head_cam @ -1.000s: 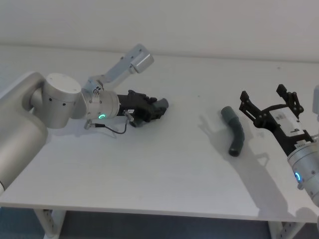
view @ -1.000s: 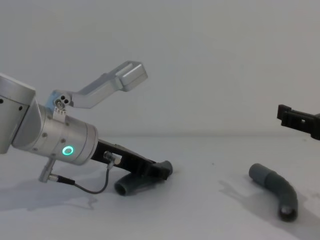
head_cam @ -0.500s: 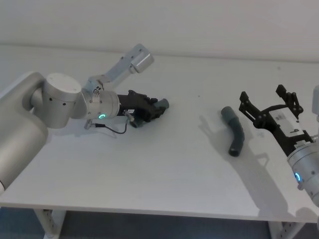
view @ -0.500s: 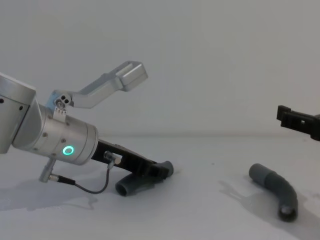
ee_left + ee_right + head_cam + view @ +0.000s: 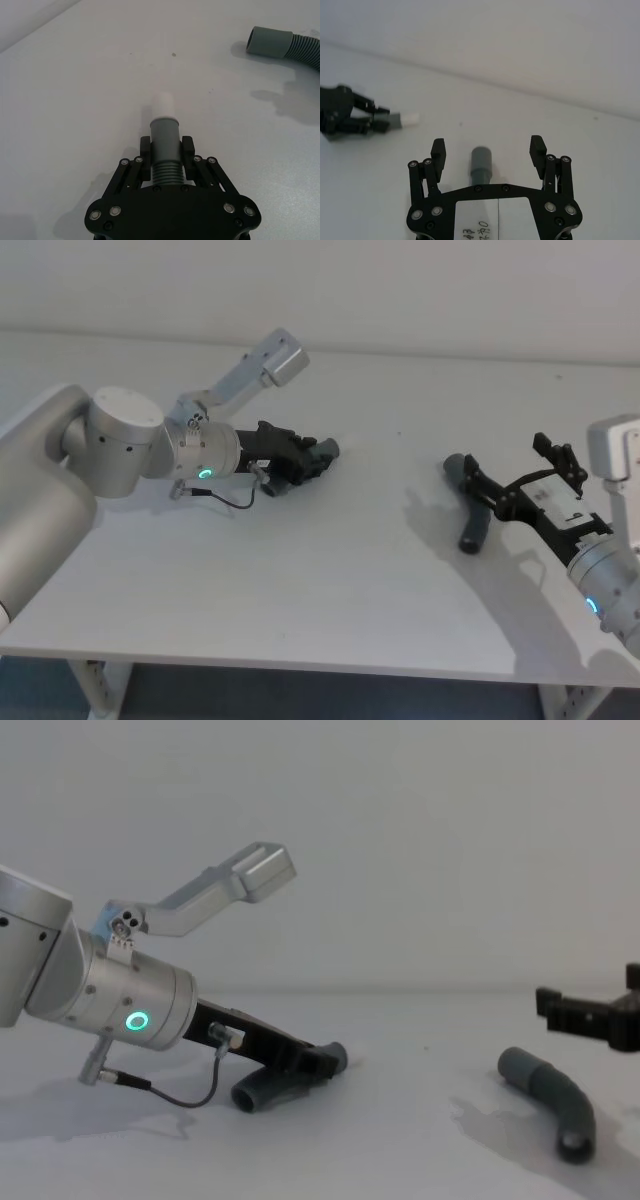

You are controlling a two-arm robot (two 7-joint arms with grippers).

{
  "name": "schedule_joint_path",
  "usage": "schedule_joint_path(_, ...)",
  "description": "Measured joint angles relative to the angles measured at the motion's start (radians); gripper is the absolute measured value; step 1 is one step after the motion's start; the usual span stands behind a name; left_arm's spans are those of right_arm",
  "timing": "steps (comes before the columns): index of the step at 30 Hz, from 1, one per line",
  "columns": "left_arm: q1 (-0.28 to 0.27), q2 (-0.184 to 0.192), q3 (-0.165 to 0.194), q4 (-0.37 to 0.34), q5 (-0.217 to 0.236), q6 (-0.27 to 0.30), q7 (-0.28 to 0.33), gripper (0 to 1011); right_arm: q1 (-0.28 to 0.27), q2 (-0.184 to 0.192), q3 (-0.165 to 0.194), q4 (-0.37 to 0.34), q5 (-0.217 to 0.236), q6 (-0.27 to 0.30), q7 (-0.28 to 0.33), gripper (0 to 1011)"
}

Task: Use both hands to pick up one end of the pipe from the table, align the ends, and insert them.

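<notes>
My left gripper [image 5: 305,456] lies low on the table [image 5: 330,580] at the left, shut on one dark-grey pipe piece [image 5: 164,145]. That piece's narrow whitish tip [image 5: 162,106] sticks out past the fingers. The same piece shows under the gripper in the chest view [image 5: 265,1091]. The other pipe piece [image 5: 473,510] lies loose on the table at the right, its grey collar end [image 5: 481,161] pointing away from me. My right gripper [image 5: 510,466] hovers open well above the table, up and to the right of it, not yet around the collar [image 5: 488,147], touching nothing.
The silver left wrist with its green ring light [image 5: 204,474] and thin cable rests close to the table. The table's front edge [image 5: 300,665] runs along the bottom. A plain wall rises behind the table.
My right gripper has moved left and lower, from beside the loose pipe piece to nearer its collar end, still high and to the right of it. The left gripper and its piece have not moved.
</notes>
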Motion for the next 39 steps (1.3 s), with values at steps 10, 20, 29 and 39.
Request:
schedule_joint_path(10, 0.000, 0.000, 0.000, 0.000, 0.000, 0.000, 0.000, 348, 0.036, 0.023, -0.034, -0.001, -0.038, 0.164, 0.018, 1001)
schedule_joint_path(20, 0.000, 0.000, 0.000, 0.000, 0.000, 0.000, 0.000, 348, 0.089, 0.016, -0.054, -0.009, -0.048, 0.365, 0.032, 1001)
schedule_joint_path(29, 0.000, 0.000, 0.000, 0.000, 0.000, 0.000, 0.000, 348, 0.134, -0.009, -0.058, -0.015, -0.047, 0.492, 0.035, 1001)
schedule_joint_path(39, 0.000, 0.000, 0.000, 0.000, 0.000, 0.000, 0.000, 348, 0.169, -0.044, -0.060, 0.004, -0.053, 0.583, 0.017, 1001)
